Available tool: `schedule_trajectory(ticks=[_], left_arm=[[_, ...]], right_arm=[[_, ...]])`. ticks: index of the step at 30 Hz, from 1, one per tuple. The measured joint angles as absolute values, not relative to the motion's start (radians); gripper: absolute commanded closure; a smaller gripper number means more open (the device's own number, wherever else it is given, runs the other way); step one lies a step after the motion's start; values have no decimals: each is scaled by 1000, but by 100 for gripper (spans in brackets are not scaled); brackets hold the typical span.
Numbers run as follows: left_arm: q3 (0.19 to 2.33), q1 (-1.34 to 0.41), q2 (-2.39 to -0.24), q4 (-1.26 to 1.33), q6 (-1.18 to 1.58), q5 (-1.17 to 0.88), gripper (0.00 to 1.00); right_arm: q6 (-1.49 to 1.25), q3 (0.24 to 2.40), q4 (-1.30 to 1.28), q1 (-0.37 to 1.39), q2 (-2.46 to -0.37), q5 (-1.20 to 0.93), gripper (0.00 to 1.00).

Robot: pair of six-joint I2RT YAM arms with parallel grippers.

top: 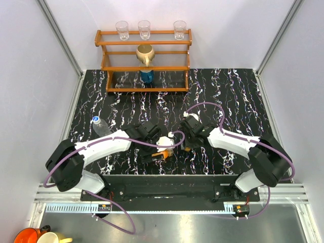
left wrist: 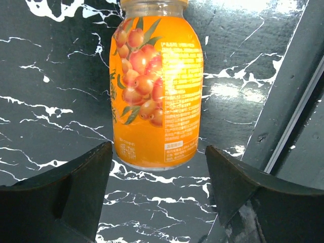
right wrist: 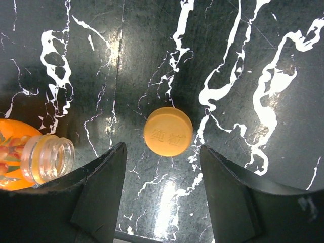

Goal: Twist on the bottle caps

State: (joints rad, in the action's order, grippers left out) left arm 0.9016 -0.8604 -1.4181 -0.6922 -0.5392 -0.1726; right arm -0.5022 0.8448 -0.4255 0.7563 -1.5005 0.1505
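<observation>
Orange cap (right wrist: pixel 168 131) lies flat, top up, at the released right pincer (right wrist: pixel 162 147); left pincer (left wrist: pixel 158 147) likewise released.

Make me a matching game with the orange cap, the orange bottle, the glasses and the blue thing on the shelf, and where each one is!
Things:
1 orange cap
2 orange bottle
3 drinking glasses
4 blue container

Places:
A top shelf of the wooden rack
B lying on the table, neck open
C bottom shelf
D flat on the table, off its bottle

Pairs: 1-D, 2-B, 3-A, 4-C
</observation>
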Motion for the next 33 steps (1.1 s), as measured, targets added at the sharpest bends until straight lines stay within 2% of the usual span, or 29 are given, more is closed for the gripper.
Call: schedule_trajectory(ticks=[13, 19, 33], left_arm=[[857, -860, -1418, -662, -518, -192, 23], [855, -860, -1428, -627, -502, -205, 24], [785, -860, -1449, -564, -495, -209, 25]], right_arm=[[-501, 845, -395, 756, -1539, 138, 34], [-501, 844, -389, 756, -1541, 140, 39], [-498, 830, -381, 756, -1564, 141, 43]])
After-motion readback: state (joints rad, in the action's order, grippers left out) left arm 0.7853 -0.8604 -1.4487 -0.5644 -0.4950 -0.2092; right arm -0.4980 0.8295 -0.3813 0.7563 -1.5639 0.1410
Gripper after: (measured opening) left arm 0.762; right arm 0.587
